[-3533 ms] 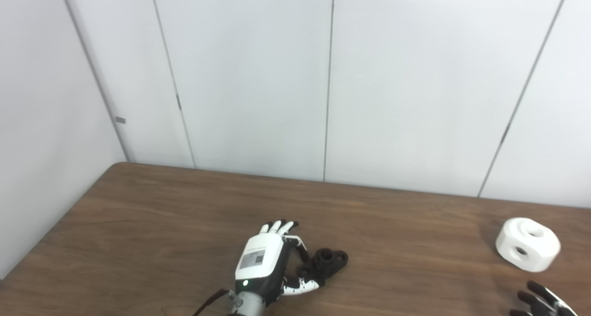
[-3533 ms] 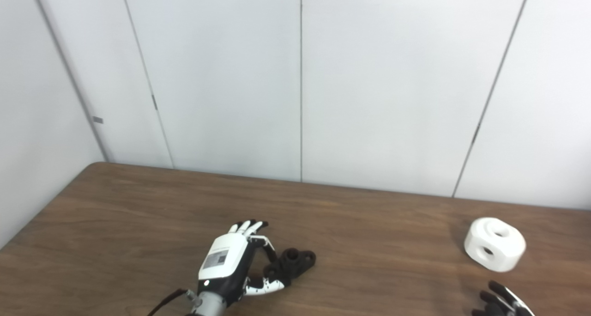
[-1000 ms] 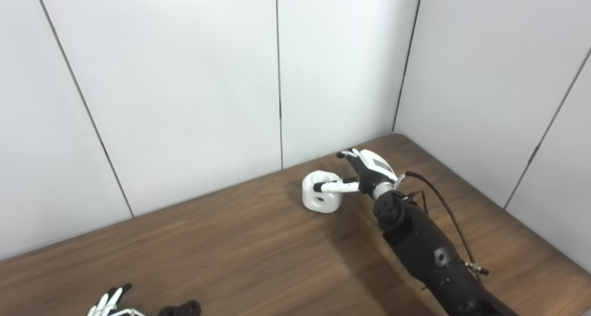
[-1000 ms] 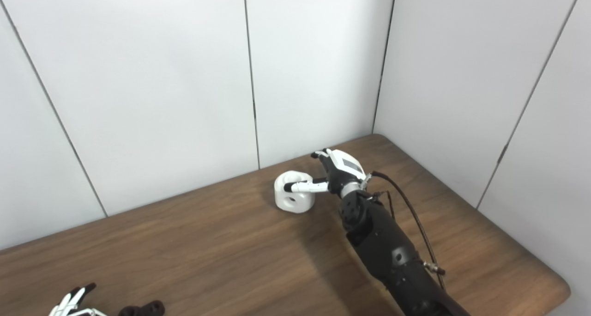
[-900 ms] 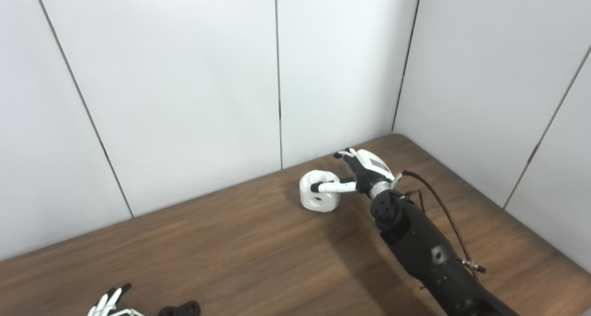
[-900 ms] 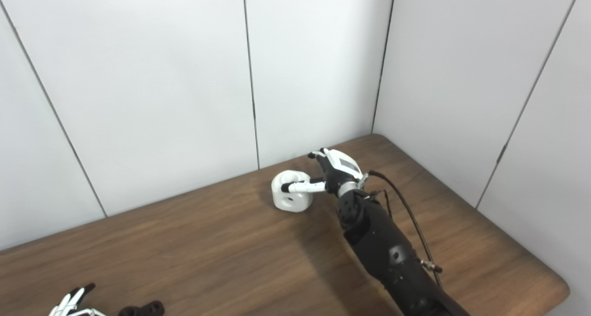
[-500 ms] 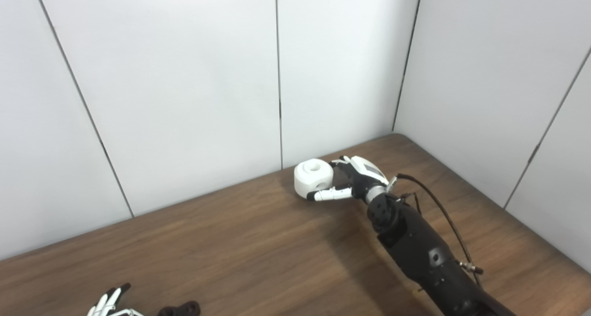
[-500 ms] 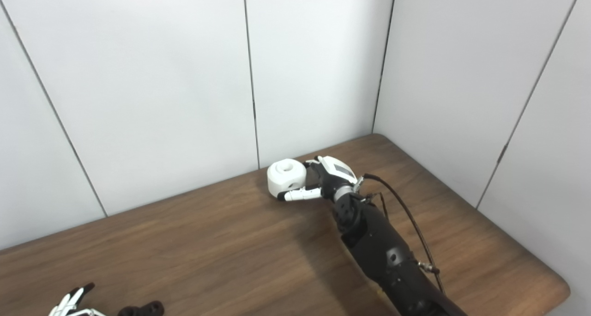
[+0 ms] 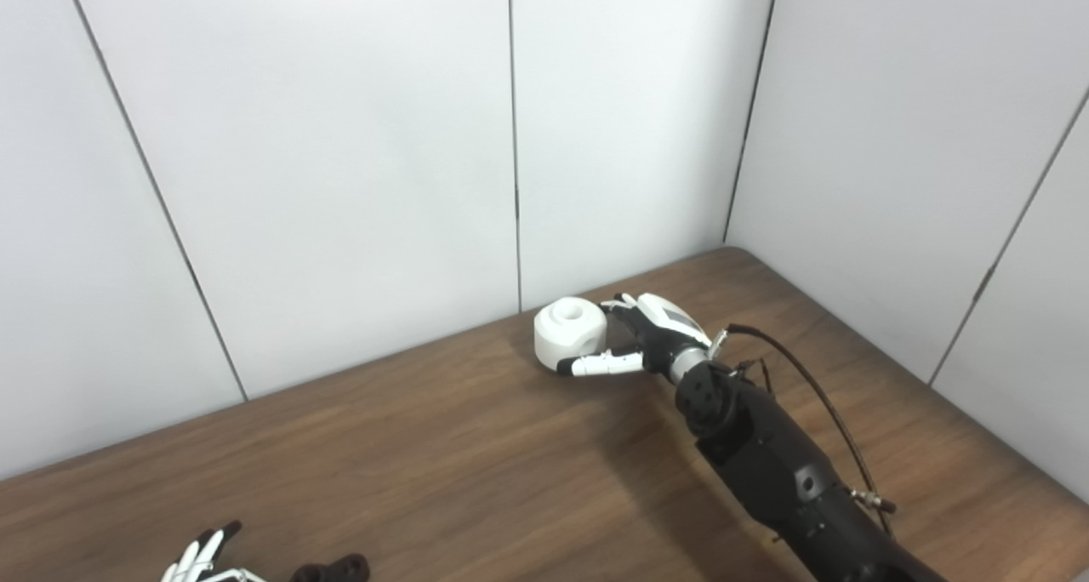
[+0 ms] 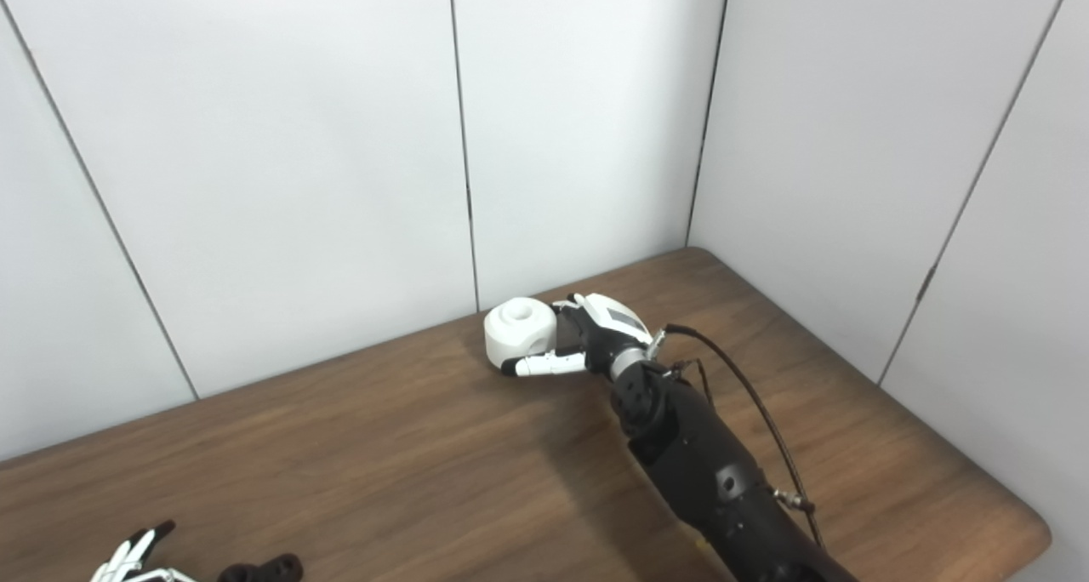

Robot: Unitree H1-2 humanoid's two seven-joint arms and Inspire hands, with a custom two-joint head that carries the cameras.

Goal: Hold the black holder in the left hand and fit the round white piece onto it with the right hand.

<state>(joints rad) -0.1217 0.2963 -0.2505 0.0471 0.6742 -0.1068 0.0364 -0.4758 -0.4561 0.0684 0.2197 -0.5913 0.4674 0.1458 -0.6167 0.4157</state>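
Since the round white piece [image 9: 570, 333] is hole-up and being turned by the right hand [image 9: 651, 344] at the far counter [image 9: 442, 446], carrying toward the near-left black holder [image 9: 332, 570] is judged next.

1. I see white panel walls [image 9: 340, 139] w/ thin dark vertical seams, meeting in a corner at right.
2. Brown wood-grain desk [image 9: 476, 471], rounded corners.
3. Lighting even, soft shadows.
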